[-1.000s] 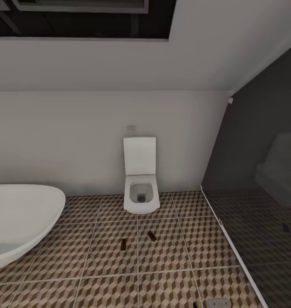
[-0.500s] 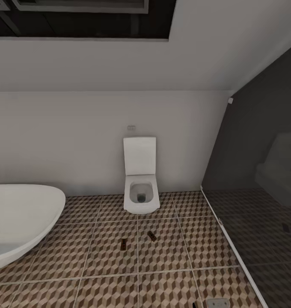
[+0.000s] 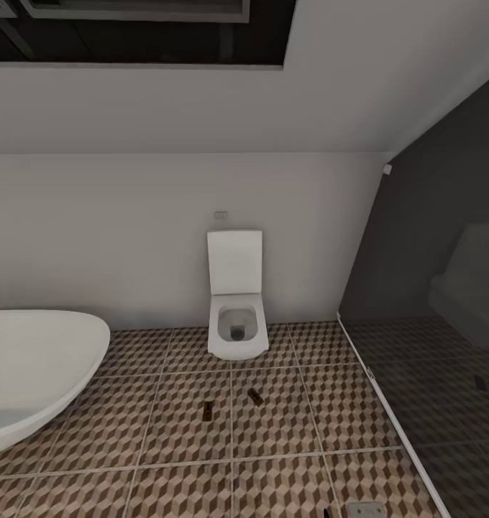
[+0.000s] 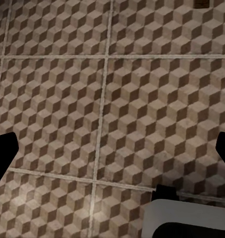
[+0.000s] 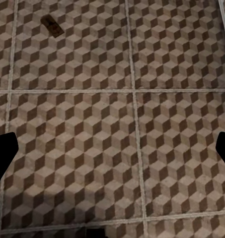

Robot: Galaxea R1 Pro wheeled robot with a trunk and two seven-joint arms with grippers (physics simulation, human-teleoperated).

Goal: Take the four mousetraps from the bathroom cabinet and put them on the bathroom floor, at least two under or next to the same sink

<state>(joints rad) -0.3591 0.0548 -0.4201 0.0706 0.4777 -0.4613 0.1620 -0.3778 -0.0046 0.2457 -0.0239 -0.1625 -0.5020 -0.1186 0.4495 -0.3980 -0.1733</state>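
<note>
Two mousetraps lie flat on the bathroom floor [image 3: 172, 432] in front of the toilet: one [image 3: 208, 411] to the left and one [image 3: 255, 396] to the right, about a hand's width apart. Above the cube-pattern tiles, my left gripper [image 4: 112, 153] hangs open, with nothing between its dark fingertips [image 4: 3, 158]; a brown mousetrap [image 4: 201, 4] shows at that picture's edge. My right gripper [image 5: 112, 151] is open too and empty over the tiles, with a mousetrap [image 5: 52, 26] lying some way ahead of it. The cabinet is out of view.
A white toilet [image 3: 235, 316] with its lid up stands against the far wall. A big white rounded tub [image 3: 36, 367] is at the left. The dark smoked-glass shower enclosure [image 3: 431, 324] closes the right side. A pale part of my own body [image 4: 187, 220] shows low down.
</note>
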